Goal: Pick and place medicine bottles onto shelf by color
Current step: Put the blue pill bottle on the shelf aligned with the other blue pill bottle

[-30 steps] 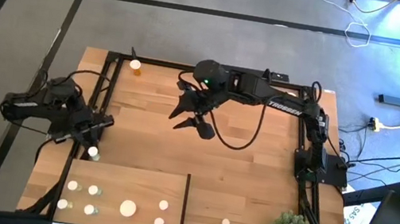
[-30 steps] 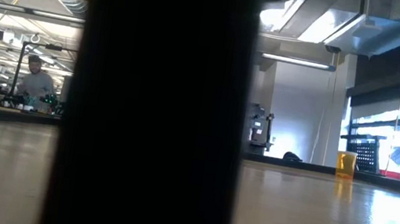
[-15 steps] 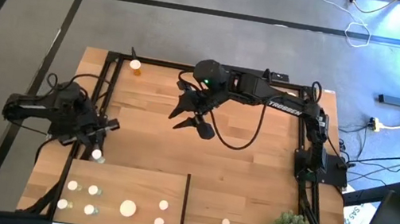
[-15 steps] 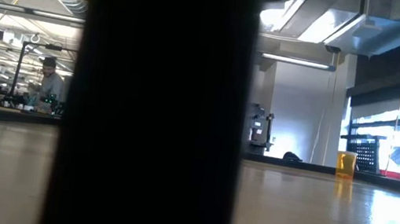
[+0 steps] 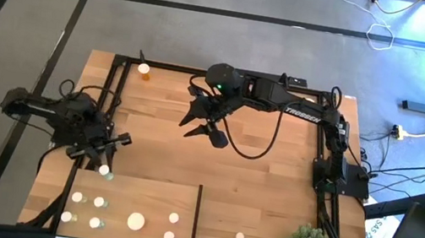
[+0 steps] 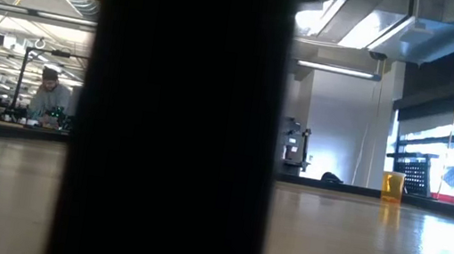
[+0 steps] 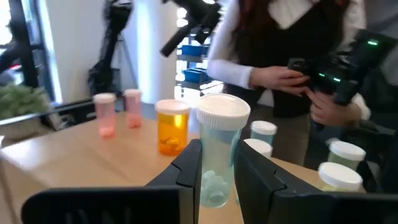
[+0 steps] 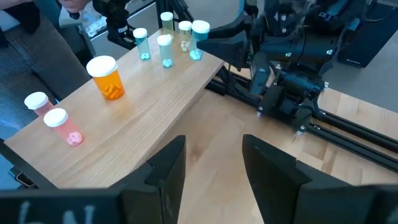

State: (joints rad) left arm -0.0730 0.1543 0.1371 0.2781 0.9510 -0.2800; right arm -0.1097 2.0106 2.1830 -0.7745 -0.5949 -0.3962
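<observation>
Smooth pale wood shelf [image 8: 155,93]

A wide dark upright [image 6: 176,119] fills the middle of the low view and hides both arms and most of the table behind it. In the left wrist view, the pale green bottle [image 7: 219,155] sits between the left gripper [image 7: 217,180] fingers, so its lower sides are covered. Beyond that gripper, a person [image 7: 292,56] is cut off at the picture's edge.

Left gripper [image 5: 106,159] fingers clamped shut, right gripper [image 5: 204,128] fingers parted, hovering mid-table
</observation>
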